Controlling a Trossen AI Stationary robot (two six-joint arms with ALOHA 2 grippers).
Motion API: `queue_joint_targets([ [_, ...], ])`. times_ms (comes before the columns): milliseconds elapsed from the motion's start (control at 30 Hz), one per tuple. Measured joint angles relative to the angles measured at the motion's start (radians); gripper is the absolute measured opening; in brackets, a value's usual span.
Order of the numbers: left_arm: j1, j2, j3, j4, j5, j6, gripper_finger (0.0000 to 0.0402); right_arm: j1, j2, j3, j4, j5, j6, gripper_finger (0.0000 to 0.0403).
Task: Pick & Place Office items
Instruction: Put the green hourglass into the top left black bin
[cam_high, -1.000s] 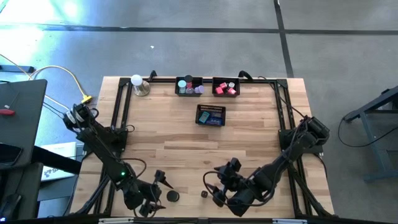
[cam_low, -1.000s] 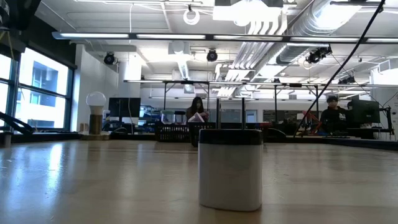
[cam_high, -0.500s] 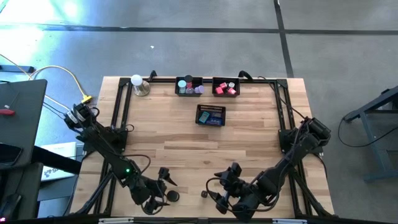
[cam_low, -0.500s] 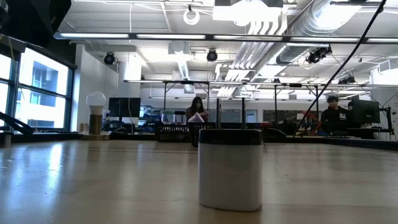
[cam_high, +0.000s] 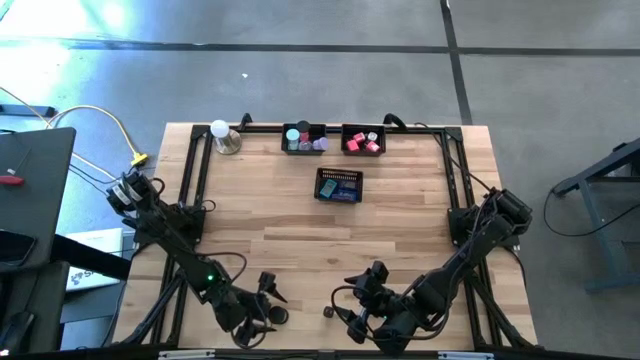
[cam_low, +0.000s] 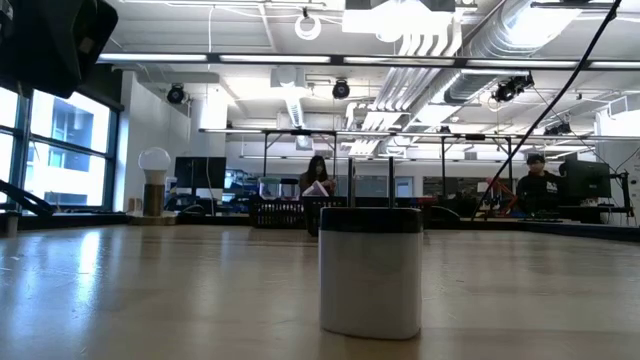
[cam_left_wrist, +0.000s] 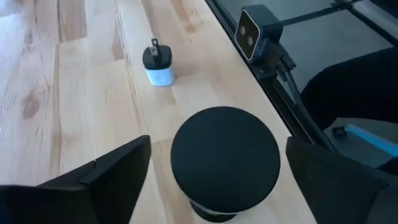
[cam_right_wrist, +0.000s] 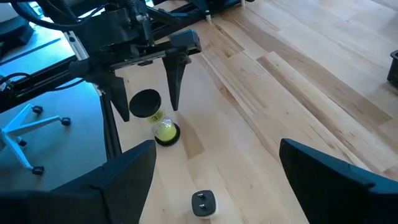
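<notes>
Since the black-topped sand timer sat near the table's front edge, the left gripper straddled it with fingers wide, probably lining up a grab, while the right gripper waited nearby, also spread and empty.

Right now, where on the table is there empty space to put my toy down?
The widest bare wood lies mid-table, between the blue-filled mesh tray and the two arms at the near edge. The near edge is crowded: the left gripper straddles a black-topped sand timer, with the small charger plug and right gripper alongside. The back edge holds two filled trays.
</notes>
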Motion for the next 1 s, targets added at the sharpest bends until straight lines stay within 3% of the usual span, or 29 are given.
queue_joint_targets([
  [367, 0.02, 0.0, 0.0, -0.005, -0.001, -0.005, 0.0202, 0.0, 0.0, 0.0, 0.0, 0.0, -0.008, 0.0331],
  [667, 0.027, -0.03, 0.0, -0.013, -0.063, 0.007, 0.0202, 0.0, 0.0, 0.0, 0.0, -0.003, -0.033, 0.0331],
  [867, 0.101, -0.197, 0.003, -0.143, -0.05, -0.071, 0.0202, 0.0, 0.0, 0.0, 0.001, -0.003, -0.079, 0.0331],
  [1000, 0.204, -0.336, 0.003, -0.223, -0.05, -0.035, 0.0202, -0.016, 0.0, 0.0, 0.01, 0.0, -0.163, 0.0331],
])
